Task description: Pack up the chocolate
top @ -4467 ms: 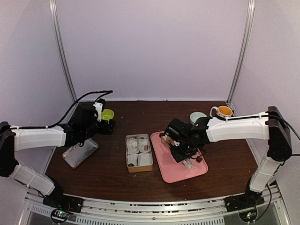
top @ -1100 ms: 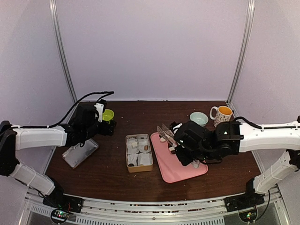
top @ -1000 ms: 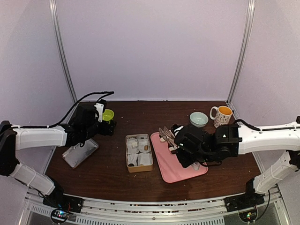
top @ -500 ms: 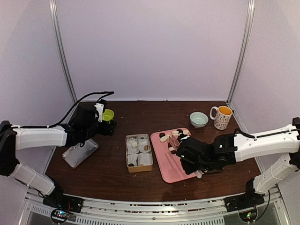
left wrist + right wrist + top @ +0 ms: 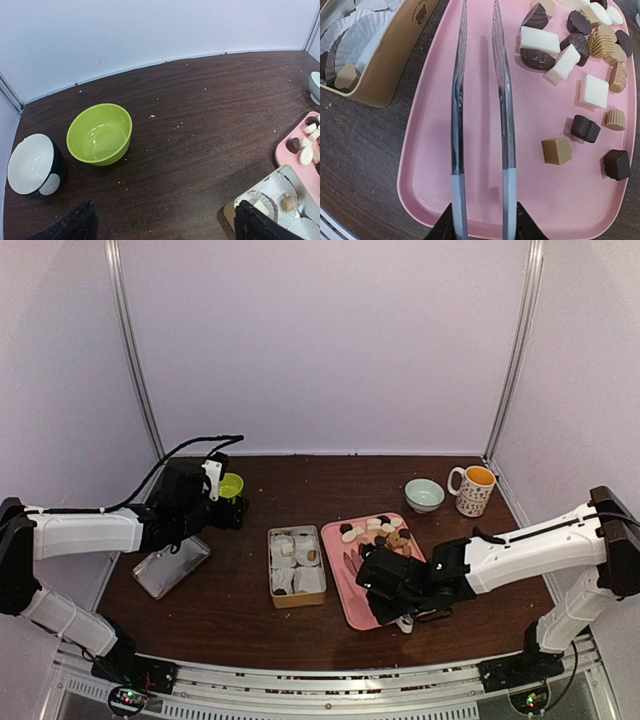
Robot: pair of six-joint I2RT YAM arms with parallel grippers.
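My right gripper (image 5: 482, 225) grips the shiny metal tongs (image 5: 458, 125) over the pink rectangular tray (image 5: 435, 165), where I see small brown and cream chocolate pieces (image 5: 540, 40) scattered; left gripper (image 5: 165, 227) spread wide.

A robot test cell in a lab: plain pale wall panels (image 5: 320, 340) framed by bare metal posts (image 5: 132, 360) box in a dark wooden worktop (image 5: 250, 625). The left arm (image 5: 85, 532) and right arm (image 5: 530, 545) stand on a metal rail (image 5: 320, 692) along the bottom edge.
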